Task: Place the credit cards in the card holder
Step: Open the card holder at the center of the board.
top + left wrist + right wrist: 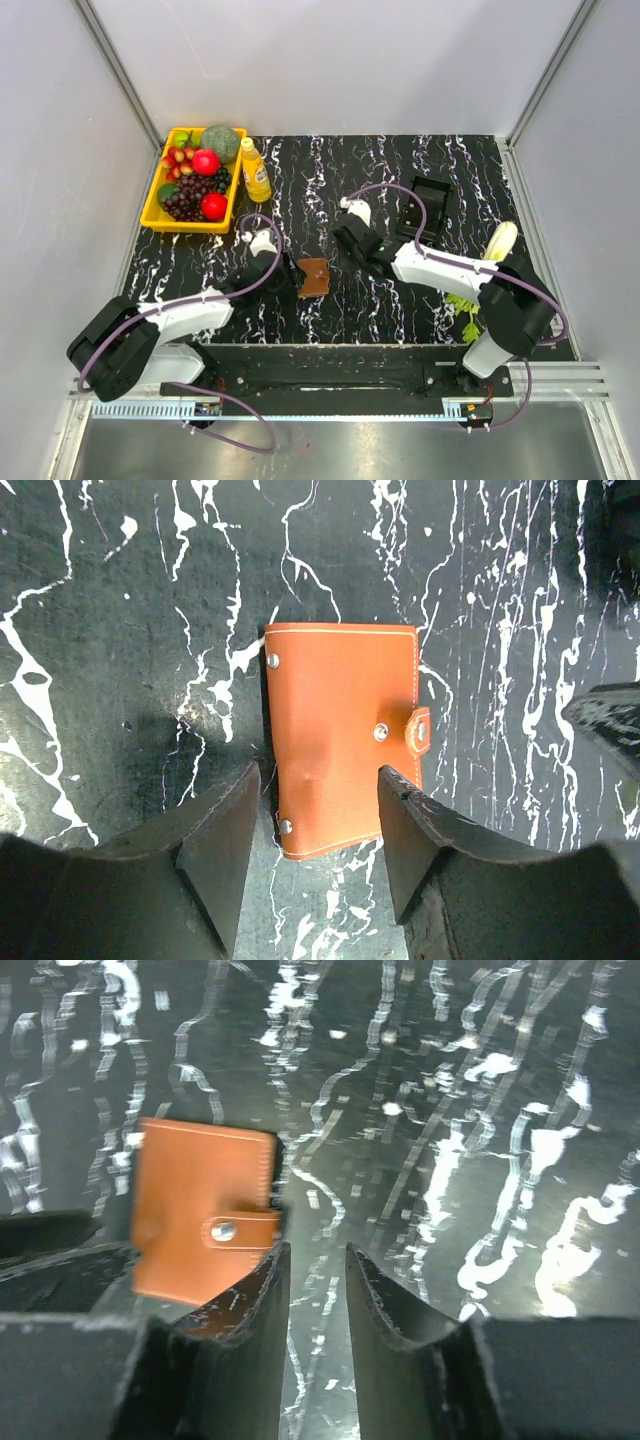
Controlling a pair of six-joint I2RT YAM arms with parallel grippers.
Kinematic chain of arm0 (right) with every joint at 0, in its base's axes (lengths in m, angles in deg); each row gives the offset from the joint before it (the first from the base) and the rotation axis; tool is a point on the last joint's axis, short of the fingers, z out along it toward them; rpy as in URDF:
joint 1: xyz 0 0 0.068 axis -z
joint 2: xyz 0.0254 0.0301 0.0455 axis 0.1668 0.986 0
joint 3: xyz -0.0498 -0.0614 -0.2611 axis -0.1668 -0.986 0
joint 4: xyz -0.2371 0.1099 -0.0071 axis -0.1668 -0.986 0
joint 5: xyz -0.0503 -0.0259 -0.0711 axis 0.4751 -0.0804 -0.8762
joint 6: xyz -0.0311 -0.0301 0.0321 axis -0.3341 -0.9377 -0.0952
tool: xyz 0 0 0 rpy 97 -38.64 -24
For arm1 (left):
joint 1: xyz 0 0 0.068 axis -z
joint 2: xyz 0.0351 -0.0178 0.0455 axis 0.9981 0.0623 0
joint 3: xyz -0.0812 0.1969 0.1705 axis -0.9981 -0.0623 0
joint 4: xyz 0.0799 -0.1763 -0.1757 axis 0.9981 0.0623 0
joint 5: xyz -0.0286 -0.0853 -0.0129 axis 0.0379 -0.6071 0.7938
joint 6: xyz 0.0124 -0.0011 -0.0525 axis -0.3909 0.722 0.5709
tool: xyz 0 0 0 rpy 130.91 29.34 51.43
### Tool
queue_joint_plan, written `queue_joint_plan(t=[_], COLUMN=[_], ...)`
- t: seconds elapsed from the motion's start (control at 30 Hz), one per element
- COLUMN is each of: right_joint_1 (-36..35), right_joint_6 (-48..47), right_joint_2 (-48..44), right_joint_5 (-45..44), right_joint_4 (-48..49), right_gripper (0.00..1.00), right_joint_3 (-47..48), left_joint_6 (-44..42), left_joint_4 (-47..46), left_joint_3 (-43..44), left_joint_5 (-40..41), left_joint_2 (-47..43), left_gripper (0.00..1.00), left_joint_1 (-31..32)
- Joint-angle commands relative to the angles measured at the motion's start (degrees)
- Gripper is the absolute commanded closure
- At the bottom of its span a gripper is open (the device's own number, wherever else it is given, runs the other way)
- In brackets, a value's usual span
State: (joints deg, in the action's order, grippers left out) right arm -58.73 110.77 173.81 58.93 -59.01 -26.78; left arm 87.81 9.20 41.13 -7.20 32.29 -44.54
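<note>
- Where the black marbled table nears its middle, the left gripper stands wide, its 2 fingers astride the near edge of the closed brown leather card holder.
- Just beside that holder, the right gripper is narrowly parted and empty.
- Farther back: black plastic box, yellow fruit tray.

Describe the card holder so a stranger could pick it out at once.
Start from the black marbled table and look to its near middle. The card holder lies flat there, right at the tip of the left end effector. It is the only tan leather piece: small, squarish, with pale stitching and a snap tab unfastened, unlike the black box farther back on the right.
</note>
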Motion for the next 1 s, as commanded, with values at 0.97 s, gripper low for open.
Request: queue_joint_plan(t=[0.97], right_joint_1=[-5.3], right_joint_6=[-3.1], right_joint_2=[18.3], right_joint_5=[8.8], right_joint_4=[-0.9], right_gripper=[0.65], right_joint_3=[16.8], left_joint_6=[-4.8], left_joint_4=[17.6], left_joint_3=[4.6], left_joint_5=[6.8], left_joint_2=[-16.8], left_gripper=[0.44], left_joint_1=[-2.5])
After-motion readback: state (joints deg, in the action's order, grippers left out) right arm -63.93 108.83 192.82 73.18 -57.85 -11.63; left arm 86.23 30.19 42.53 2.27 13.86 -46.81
